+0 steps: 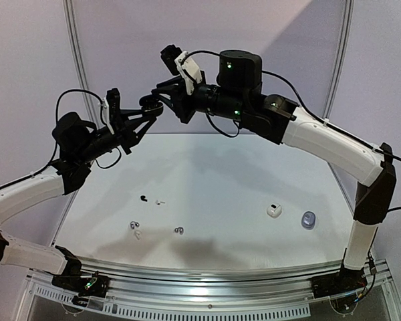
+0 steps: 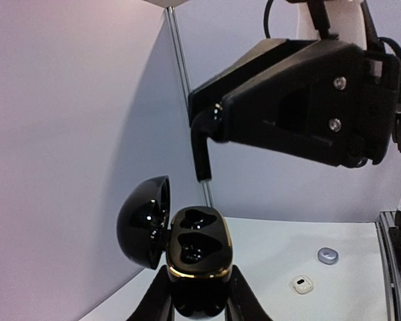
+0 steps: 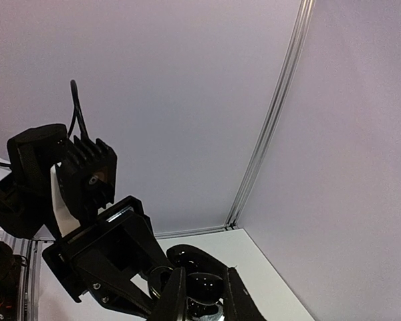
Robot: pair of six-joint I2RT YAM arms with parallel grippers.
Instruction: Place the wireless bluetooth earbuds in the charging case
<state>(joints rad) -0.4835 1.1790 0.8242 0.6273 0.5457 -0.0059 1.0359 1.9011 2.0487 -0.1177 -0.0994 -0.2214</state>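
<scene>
Left end effector (image 2: 198, 277): held high, two fingers clamped on the lower body of the black charging case (image 2: 195, 251), one on each side
Tabletop (image 1: 227, 167): pale, well below both end effectors, carrying the loose pieces
Right end effector (image 3: 202, 277): high too, just beside the held case, fingertips aimed at its wells; whether it grips anything I cannot tell
Black charging case: between the left fingers, lid (image 2: 146, 221) swung open to one side; glossy and hard, likely slippery, best held by the sides under the gold rim, clear of the hinge
Spare cases: white case (image 1: 274, 210) and grey case (image 1: 309, 219), on the tabletop well below the right end effector
Earbuds (image 1: 144, 198): scattered on the tabletop well below the left end effector, black, white and silvery; tiny, light, rigid, smooth, apt to squirt out, so pinch gently across the widest part
</scene>
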